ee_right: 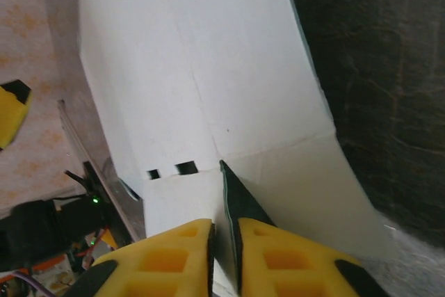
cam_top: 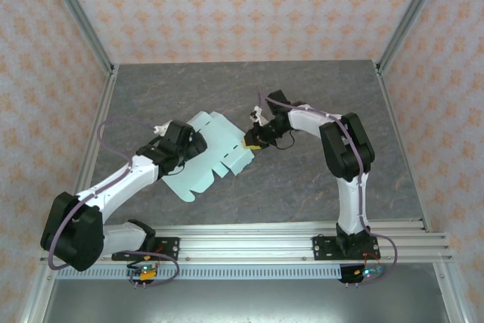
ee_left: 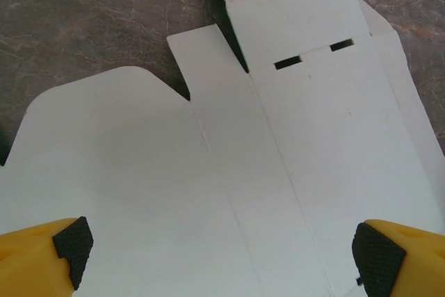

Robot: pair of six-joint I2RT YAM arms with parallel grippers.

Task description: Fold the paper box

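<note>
The paper box [cam_top: 215, 153] lies as a flat pale mint sheet with flaps and tabs in the middle of the grey table. My left gripper [cam_top: 197, 146] hovers over its left part, open wide. In the left wrist view its two black pads [ee_left: 73, 245] stand far apart above the sheet [ee_left: 229, 172]. My right gripper [cam_top: 252, 141] is at the sheet's right edge. In the right wrist view it [ee_right: 224, 241] is shut on a raised flap [ee_right: 233, 203] of the sheet [ee_right: 208, 67], next to two small slots [ee_right: 170, 170].
Dark grey marbled table [cam_top: 318, 96] with room at the back and right. Aluminium rails [cam_top: 257, 236] carry both arm bases at the near edge. Metal frame posts [cam_top: 83, 20] and patterned walls close in the sides.
</note>
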